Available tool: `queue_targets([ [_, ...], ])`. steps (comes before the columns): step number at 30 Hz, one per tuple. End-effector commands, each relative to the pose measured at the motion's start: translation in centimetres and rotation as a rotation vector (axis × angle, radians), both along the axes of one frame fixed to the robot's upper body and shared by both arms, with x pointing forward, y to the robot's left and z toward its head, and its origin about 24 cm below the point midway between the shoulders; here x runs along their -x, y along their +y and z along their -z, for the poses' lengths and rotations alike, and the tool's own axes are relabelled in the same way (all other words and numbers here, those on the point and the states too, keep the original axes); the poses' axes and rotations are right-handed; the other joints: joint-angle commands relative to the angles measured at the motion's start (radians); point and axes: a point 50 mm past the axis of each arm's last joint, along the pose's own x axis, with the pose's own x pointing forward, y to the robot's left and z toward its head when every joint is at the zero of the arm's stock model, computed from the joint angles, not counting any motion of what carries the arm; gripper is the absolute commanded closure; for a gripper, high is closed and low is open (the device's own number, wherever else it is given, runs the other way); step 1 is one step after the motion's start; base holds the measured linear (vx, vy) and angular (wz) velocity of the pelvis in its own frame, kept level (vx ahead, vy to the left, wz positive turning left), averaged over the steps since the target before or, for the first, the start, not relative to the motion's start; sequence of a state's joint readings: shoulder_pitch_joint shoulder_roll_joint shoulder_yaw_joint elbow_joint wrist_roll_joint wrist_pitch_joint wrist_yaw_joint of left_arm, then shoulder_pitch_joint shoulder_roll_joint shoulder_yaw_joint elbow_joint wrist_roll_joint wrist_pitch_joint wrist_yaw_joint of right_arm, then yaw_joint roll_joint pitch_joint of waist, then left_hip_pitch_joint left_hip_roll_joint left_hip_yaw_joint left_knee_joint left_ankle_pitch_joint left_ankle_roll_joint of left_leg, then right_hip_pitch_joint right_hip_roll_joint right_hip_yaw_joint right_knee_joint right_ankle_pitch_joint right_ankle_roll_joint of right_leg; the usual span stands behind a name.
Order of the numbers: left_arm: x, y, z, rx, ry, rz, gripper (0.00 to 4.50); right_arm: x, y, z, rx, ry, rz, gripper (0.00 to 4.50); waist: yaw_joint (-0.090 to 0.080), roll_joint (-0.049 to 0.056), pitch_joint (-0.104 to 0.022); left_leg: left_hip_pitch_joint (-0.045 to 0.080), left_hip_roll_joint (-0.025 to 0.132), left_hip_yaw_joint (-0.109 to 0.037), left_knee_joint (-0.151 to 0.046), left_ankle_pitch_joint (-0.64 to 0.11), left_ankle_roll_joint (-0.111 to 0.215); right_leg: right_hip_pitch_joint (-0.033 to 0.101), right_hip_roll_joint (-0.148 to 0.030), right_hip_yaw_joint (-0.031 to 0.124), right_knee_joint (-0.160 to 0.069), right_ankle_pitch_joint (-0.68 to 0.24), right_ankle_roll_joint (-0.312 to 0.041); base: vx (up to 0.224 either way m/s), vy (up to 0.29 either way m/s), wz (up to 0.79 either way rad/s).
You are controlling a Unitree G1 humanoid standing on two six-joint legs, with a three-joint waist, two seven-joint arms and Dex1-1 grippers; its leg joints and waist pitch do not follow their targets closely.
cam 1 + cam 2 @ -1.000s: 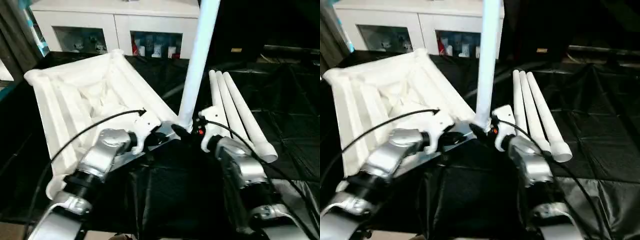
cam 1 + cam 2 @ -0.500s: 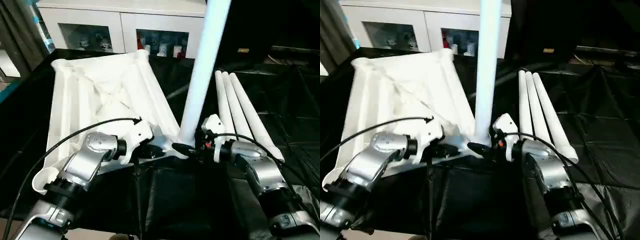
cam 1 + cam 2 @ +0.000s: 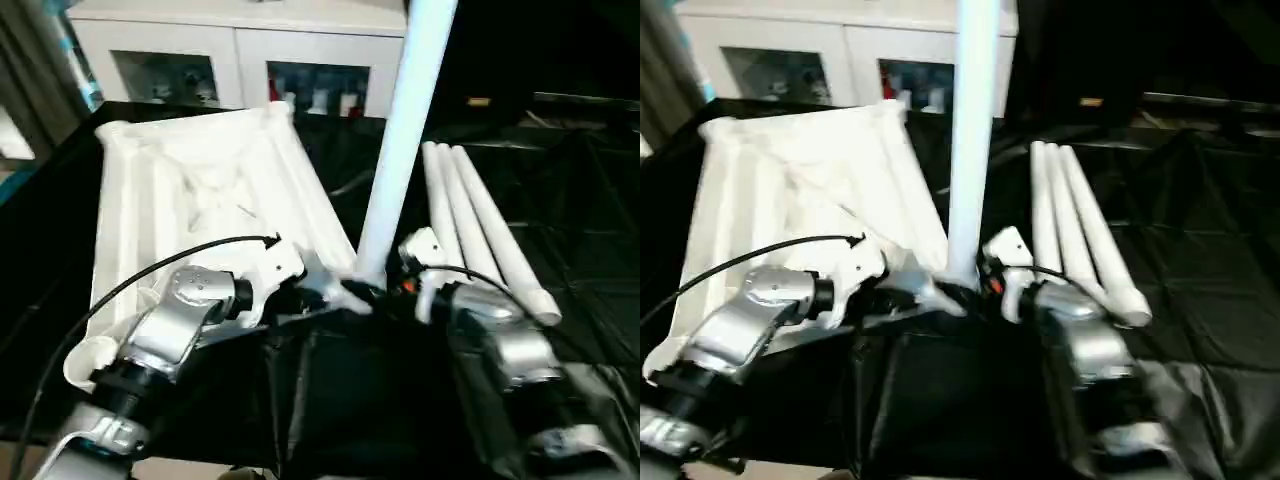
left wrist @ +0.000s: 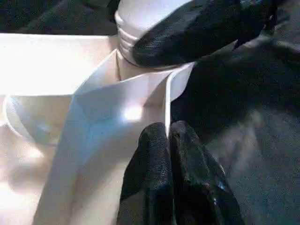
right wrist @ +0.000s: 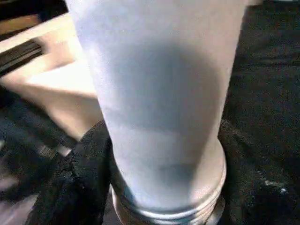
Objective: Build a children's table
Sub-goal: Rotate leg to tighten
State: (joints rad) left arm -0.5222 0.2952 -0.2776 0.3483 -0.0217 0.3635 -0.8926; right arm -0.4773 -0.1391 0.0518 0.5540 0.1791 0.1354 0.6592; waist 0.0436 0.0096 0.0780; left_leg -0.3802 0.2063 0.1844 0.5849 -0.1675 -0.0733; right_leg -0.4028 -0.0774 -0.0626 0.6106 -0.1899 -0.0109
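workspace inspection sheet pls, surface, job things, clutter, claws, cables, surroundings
surface: big table under black cloth, wrinkled.
job's things: white tabletop lies ribbed underside up; one leg stands upright at its near corner socket; three loose legs lie side by side beside it on the cloth.
clutter: nothing seen.
claws: left claw shut, pinching a thin rib of the tabletop near that socket; right claw has its fingers on either side of the upright leg's base.
cables: black cable arcs over the left forearm; another loops over the right wrist.
surroundings: white glass-door cabinet behind the table.
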Motion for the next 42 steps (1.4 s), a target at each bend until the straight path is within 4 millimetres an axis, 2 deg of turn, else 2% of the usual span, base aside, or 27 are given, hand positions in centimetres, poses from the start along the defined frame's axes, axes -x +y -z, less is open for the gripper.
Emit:
queue_targets([
  [1,-0.8,-0.5,0.0,-0.007,-0.014,-0.095,4.5,0.0,-0.5,2.0,0.019,0.1,0.148,1.76,0.001,0.001,-0.057,0.021,0.023,-0.009,-0.077,-0.3,-0.007,0.034,-0.063,0.047,-0.093,-0.342,-0.193,0.0,0.0,0.0],
  [2,-1.2,-0.9,0.0,-0.005,-0.019,-0.141,4.5,-0.1,-0.2,2.3,0.013,0.117,0.196,1.76,-0.001,-0.001,-0.057,0.025,0.023,-0.01,-0.079,-0.316,-0.012,0.031,-0.061,0.045,-0.097,-0.373,-0.181,0.0,0.0,0.0],
  [3,-1.6,-1.2,0.0,-0.005,-0.022,-0.188,4.5,-0.1,0.2,2.6,0.014,0.131,0.232,1.76,-0.001,-0.001,-0.06,0.022,0.021,-0.011,-0.078,-0.311,-0.012,0.035,-0.062,0.045,-0.096,-0.378,-0.175,0.0,0.0,0.0],
  [5,-2.0,-2.2,-0.1,0.01,-0.023,-0.254,4.5,0.0,1.5,2.9,0.008,0.147,0.258,1.76,0.001,0.001,-0.06,0.027,0.023,-0.01,-0.077,-0.318,-0.012,0.029,-0.061,0.046,-0.099,-0.373,-0.17,0.0,0.0,0.0],
  [8,-1.9,-3.5,-0.4,0.035,-0.03,-0.235,4.5,-0.1,2.7,2.8,0.0,0.143,0.258,1.76,0.005,0.0,-0.063,0.02,0.021,-0.013,-0.078,-0.306,-0.005,0.034,-0.061,0.044,-0.098,-0.356,-0.163,0.0,0.0,0.0],
  [10,-1.7,-3.9,-0.4,0.044,-0.029,-0.213,4.5,-0.1,2.9,2.7,-0.024,0.14,0.251,1.06,0.005,0.003,-0.064,0.019,0.021,-0.013,-0.079,-0.31,-0.004,0.035,-0.061,0.043,-0.096,-0.347,-0.163,0.0,0.0,0.0],
  [13,-1.5,-4.0,-0.3,0.04,-0.028,-0.197,4.5,-0.4,2.9,2.3,-0.058,0.131,0.251,1.0,0.004,0.002,-0.065,0.018,0.021,-0.013,-0.08,-0.315,0.002,0.036,-0.061,0.043,-0.096,-0.333,-0.165,0.0,0.0,0.0],
  [14,-1.3,-3.9,-0.1,0.036,-0.027,-0.196,4.5,-0.6,2.6,2.0,-0.033,0.102,0.267,0.72,0.004,0.001,-0.064,0.017,0.022,-0.013,-0.08,-0.311,0.002,0.036,-0.06,0.043,-0.095,-0.327,-0.167,0.0,0.0,0.0],
  [17,-1.3,-3.8,0.0,0.039,-0.023,-0.21,4.5,-0.8,2.1,1.5,-0.027,0.069,0.277,0.72,0.005,0.002,-0.066,0.017,0.022,-0.012,-0.079,-0.299,0.004,0.036,-0.06,0.043,-0.094,-0.315,-0.171,0.0,0.0,0.0],
  [19,-1.5,-3.5,0.0,0.047,-0.022,-0.257,4.5,-0.8,1.6,0.8,-0.043,0.039,0.292,0.72,0.005,0.001,-0.066,0.015,0.022,-0.011,-0.078,-0.283,0.008,0.038,-0.058,0.044,-0.091,-0.282,-0.176,0.0,0.0,0.0],
  [20,-1.8,-3.4,0.0,0.051,-0.026,-0.297,4.5,-0.8,1.3,0.5,-0.052,0.026,0.308,0.72,0.005,-0.009,-0.071,0.015,0.022,-0.009,-0.077,-0.273,0.011,0.041,-0.059,0.044,-0.09,-0.273,-0.176,0.0,0.0,0.0],
  [21,-1.9,-3.3,0.0,0.053,-0.029,-0.318,4.5,-0.8,1.1,0.4,-0.057,0.021,0.316,0.72,0.008,-0.005,-0.07,0.013,0.023,-0.01,-0.076,-0.25,0.018,0.043,-0.059,0.044,-0.086,-0.25,-0.179,0.0,0.0,0.0],
  [24,-2.4,-3.4,0.0,0.066,-0.031,-0.379,4.5,-0.8,0.8,0.1,-0.061,0.007,0.333,0.72,0.004,-0.004,-0.073,0.004,0.019,-0.011,-0.072,-0.205,0.03,0.049,-0.057,0.041,-0.08,-0.189,-0.185,0.0,0.0,0.0],
  [25,-2.6,-3.5,-0.2,0.077,-0.039,-0.4,4.5,-0.7,0.7,0.0,-0.064,0.001,0.34,0.72,0.004,-0.004,-0.073,0.004,0.019,-0.011,-0.072,-0.205,0.03,0.049,-0.057,0.041,-0.08,-0.189,-0.185,0.0,0.0,0.0],
  [26,-2.8,-3.6,-0.3,0.089,-0.047,-0.423,4.5,-0.7,0.6,-0.1,-0.068,-0.005,0.349,0.72,0.003,-0.002,-0.076,0.005,0.017,-0.01,-0.067,-0.184,0.039,0.05,-0.057,0.043,-0.077,-0.146,-0.197,0.0,0.0,0.0],
  [27,-3.0,-3.7,-0.4,0.099,-0.052,-0.44,4.22,-0.6,0.5,-0.2,-0.07,-0.008,0.358,0.64,0.002,-0.002,-0.077,0.004,0.016,-0.009,-0.065,-0.167,0.049,0.051,-0.057,0.042,-0.074,-0.117,-0.207,0.0,0.0,0.0],
  [28,-3.0,-3.8,-0.5,0.099,-0.052,-0.441,4.22,-0.6,0.5,-0.2,-0.07,-0.008,0.358,0.64,0.002,-0.003,-0.078,0.002,0.016,-0.009,-0.064,-0.155,0.054,0.053,-0.057,0.042,-0.072,-0.099,-0.211,0.0,0.0,0.0],
  [32,-3.5,-4.4,-1.2,0.166,-0.078,-0.456,3.72,-0.5,0.5,-0.3,-0.079,-0.007,0.38,0.62,0.004,0.008,-0.082,0.006,0.018,-0.008,-0.059,-0.114,0.086,0.053,-0.053,0.04,-0.065,0.003,-0.249,0.0,0.0,0.0],
  [33,-3.5,-4.5,-1.4,0.179,-0.084,-0.457,3.72,-0.5,0.5,-0.3,-0.082,-0.006,0.384,0.62,0.006,0.008,-0.082,0.006,0.018,-0.008,-0.059,-0.112,0.091,0.054,-0.054,0.04,-0.062,0.021,-0.256,0.0,0.0,0.0],
  [36,-3.8,-4.1,-2.2,0.222,-0.125,-0.484,3.57,-0.4,0.5,-0.4,-0.09,-0.008,0.398,0.62,0.009,0.007,-0.079,0.008,0.02,-0.008,-0.061,-0.142,0.089,0.054,-0.056,0.039,-0.066,-0.015,-0.255,0.0,0.0,0.0],
  [38,-4.0,-3.3,-2.6,0.217,-0.15,-0.515,3.24,-0.4,0.5,-0.4,-0.094,-0.008,0.405,0.62,0.01,0.008,-0.076,0.009,0.021,-0.008,-0.064,-0.161,0.079,0.052,-0.057,0.04,-0.069,-0.049,-0.247,0.0,0.0,0.0],
  [40,-4.1,-2.0,-2.8,0.203,-0.168,-0.55,3.19,-0.3,0.8,-0.4,-0.099,-0.003,0.405,0.62,0.01,0.011,-0.074,0.011,0.022,-0.009,-0.067,-0.186,0.064,0.049,-0.057,0.04,-0.072,-0.089,-0.239,0.0,0.0,0.0],
  [41,-4.0,-0.1,-3.2,0.176,-0.196,-0.612,3.19,-0.2,1.2,-0.3,-0.094,0.0,0.393,0.62,0.01,0.01,-0.073,0.012,0.022,-0.009,-0.068,-0.199,0.055,0.049,-0.056,0.04,-0.073,-0.105,-0.233,0.0,0.0,0.0],
  [42,-4.0,0.0,-3.2,0.175,-0.197,-0.615,3.12,-0.2,1.2,-0.3,-0.094,0.0,0.392,0.62,0.008,0.011,-0.071,0.009,0.022,-0.01,-0.071,-0.202,0.049,0.05,-0.056,0.04,-0.072,-0.108,-0.229,0.0,0.0,0.0],
])
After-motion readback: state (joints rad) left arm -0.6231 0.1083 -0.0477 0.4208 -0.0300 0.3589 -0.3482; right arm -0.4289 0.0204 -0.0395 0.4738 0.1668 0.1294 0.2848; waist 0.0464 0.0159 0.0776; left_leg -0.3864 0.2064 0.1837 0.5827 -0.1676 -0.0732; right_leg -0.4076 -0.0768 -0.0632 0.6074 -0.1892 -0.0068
